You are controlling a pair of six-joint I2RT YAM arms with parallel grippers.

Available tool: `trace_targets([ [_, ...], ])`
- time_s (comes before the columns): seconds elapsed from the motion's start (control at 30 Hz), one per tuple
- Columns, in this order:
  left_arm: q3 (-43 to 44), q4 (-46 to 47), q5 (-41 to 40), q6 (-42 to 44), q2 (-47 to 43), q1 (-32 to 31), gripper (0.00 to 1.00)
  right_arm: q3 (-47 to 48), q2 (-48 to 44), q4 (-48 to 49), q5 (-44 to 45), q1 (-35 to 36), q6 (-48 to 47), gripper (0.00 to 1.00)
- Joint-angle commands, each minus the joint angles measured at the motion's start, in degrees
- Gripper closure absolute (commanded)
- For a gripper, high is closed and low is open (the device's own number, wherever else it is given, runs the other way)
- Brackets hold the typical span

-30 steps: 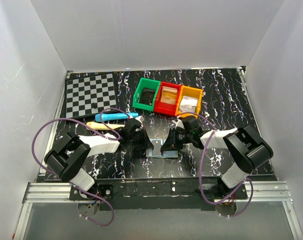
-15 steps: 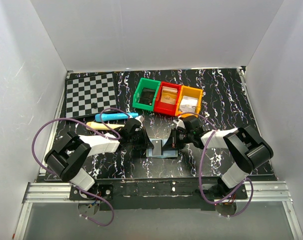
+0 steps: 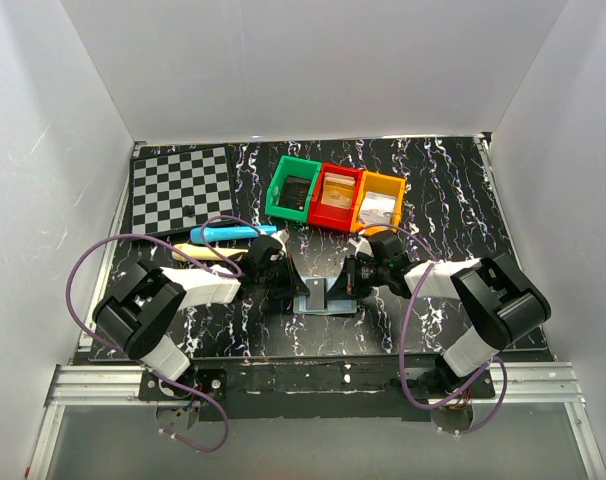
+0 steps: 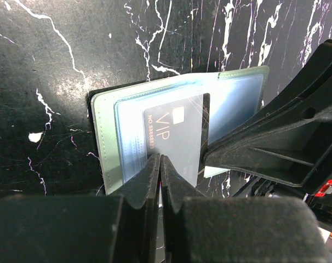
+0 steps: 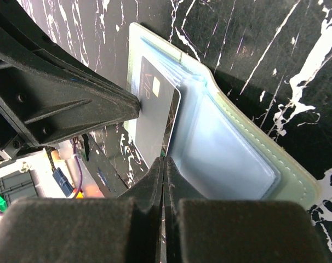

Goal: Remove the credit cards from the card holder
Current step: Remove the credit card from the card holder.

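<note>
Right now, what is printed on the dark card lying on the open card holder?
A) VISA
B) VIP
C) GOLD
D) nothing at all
B: in the left wrist view the dark credit card on the open card holder reads VIP, next to a small pale chip.

White walls (image 3: 313, 70) enclose a black marbled table (image 3: 453, 190).

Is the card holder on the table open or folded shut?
Open. The card holder lies spread flat with both pale-blue inner panels facing up, and a dark VIP card shows on one panel.
</note>
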Motion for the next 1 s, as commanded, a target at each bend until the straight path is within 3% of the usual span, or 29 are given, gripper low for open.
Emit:
trace_targets([
  [0.0,-2.4,-6.8,-3.6,1.3,2.6,1.2,1.0,-0.2,-2.3,0.6,-1.7,-0.8,-1.1,0.99],
  [0.5,-2.9,-6.4,-2.9,1.5,3.2,1.8,1.0,-0.7,-1.5,2.0,-3.1,-1.9,-0.6,0.99],
  [0.7,-3.0,-6.4,-2.7,1.5,3.5,1.8,1.0,-0.9,-1.0,5.1,-4.6,-1.9,1.1,0.74],
  [0.97,-3.5,-4.4,-2.7,1.3,4.3,1.8,1.0,-1.4,1.3,10.4,-6.5,-1.9,4.7,0.66],
])
